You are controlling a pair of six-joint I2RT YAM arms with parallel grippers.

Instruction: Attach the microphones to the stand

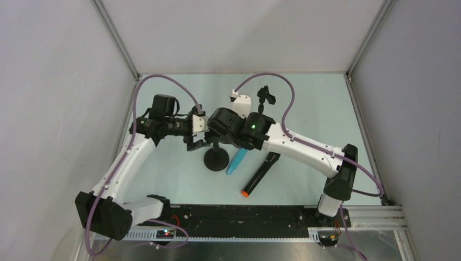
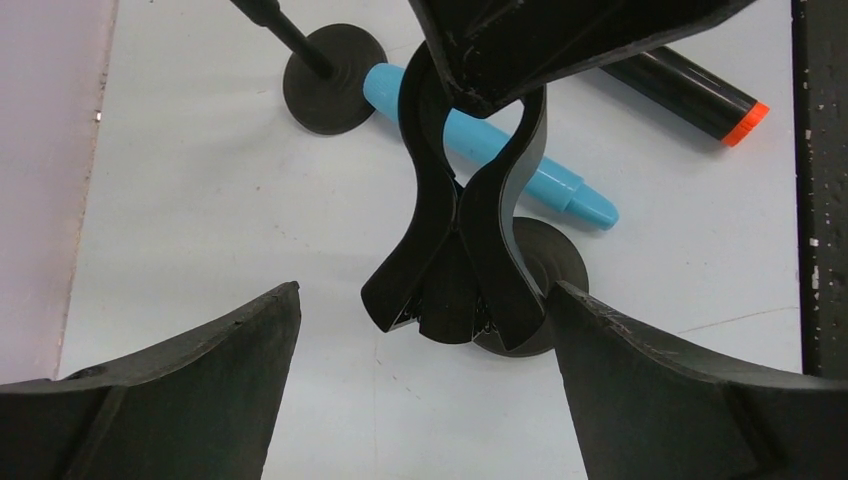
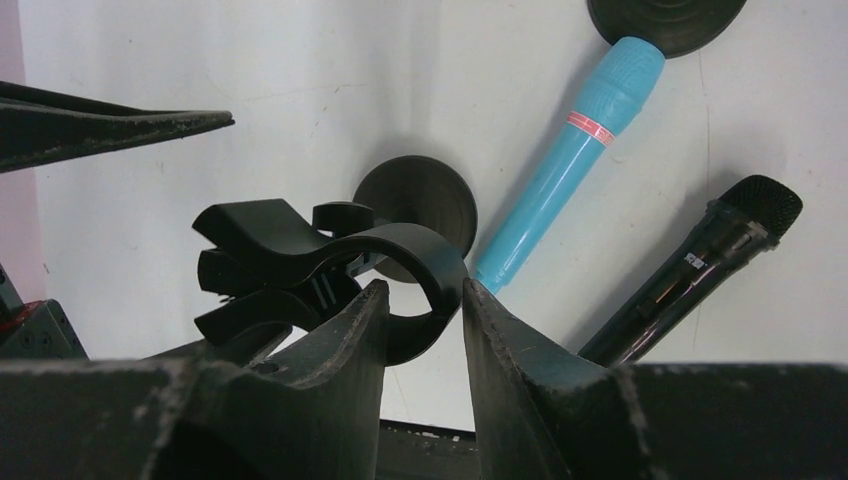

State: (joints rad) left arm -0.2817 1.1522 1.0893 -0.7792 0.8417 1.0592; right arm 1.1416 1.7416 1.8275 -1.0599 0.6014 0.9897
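Clamping right fingers (image 3: 330, 345) on clip (image 3: 280, 235); holding left fingers (image 2: 200, 370) apart, facing clip. Leaving blue mic (image 1: 237, 161), black mic (image 1: 261, 174) flat on worktop (image 1: 174, 182), side by side near base (image 1: 216, 160). Judging mics light, rigid, smooth, roll-prone; gripping mid-barrel advisable, clear of grille.

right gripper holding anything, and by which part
The right gripper pinches the black stand clip by its rounded loop end, the flared end sticking out free. The left gripper is open, holding nothing.
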